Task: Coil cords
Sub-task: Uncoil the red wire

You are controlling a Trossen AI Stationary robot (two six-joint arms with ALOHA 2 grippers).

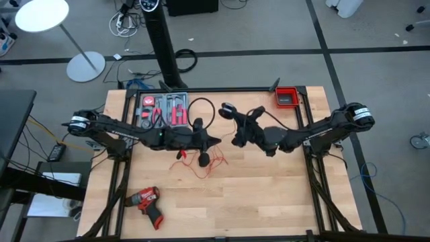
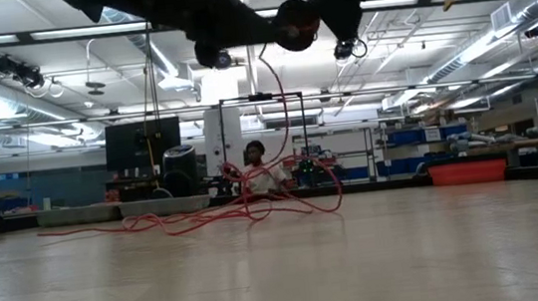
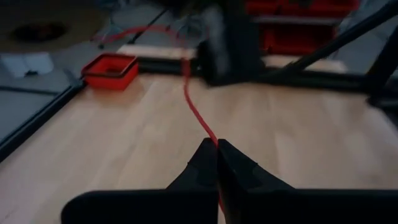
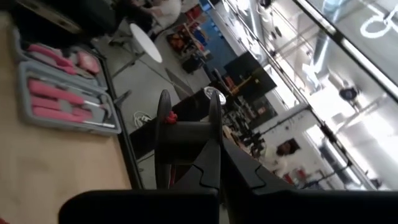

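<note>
The thin red wire (image 2: 245,211) lies in a loose tangle on the table's middle (image 1: 201,168), and one strand rises from it to the grippers. Both grippers hang above the table, tip to tip. My left gripper (image 1: 216,141) is shut on the wire (image 3: 194,109), which runs on toward my right gripper (image 1: 234,140). That gripper's fingers also stand shut (image 4: 219,152). The black cable (image 1: 201,107) stands out in a loop from my left gripper's wrist. My left gripper pinches a stretch of the red wire (image 3: 214,138) between its two fingertips, held clear of the table. The wire leaves the tips in a nearly straight line toward the other gripper. My right gripper is shut on the red wire, but its own dark fingers hide the place of contact.
A grey tool case (image 1: 163,109) with red-handled tools sits at the far left. A red bin (image 1: 286,98) stands at the far right corner. A red drill (image 1: 146,202) lies near the front left. A person (image 2: 256,167) sits beyond the table's far edge.
</note>
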